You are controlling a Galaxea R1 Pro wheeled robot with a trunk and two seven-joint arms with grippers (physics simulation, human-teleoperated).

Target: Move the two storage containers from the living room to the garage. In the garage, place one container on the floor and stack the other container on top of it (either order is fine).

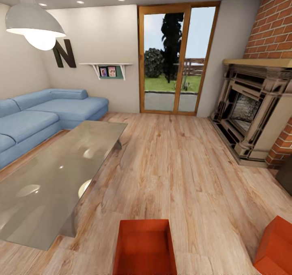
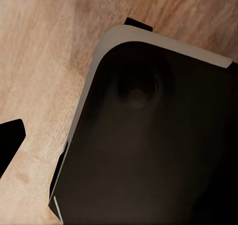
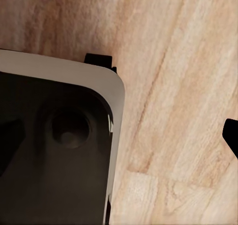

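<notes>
Bright, even; lamp [image 1: 34, 24] glare; wide-angle edge stretch

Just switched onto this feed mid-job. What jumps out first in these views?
Two orange-red storage containers on the light wood floor right at the head view's lower edge: one near the centre, the other at the right corner. Beyond them, a long glass coffee table fronts a blue corner sofa on the left, a stone fireplace stands right, and wood-framed glass doors lie ahead.

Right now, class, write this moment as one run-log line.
room: living room | containers: two storage containers on wood floor, apart | nearby: glass coffee table | stacked: no | end effectors: state unclear
</notes>
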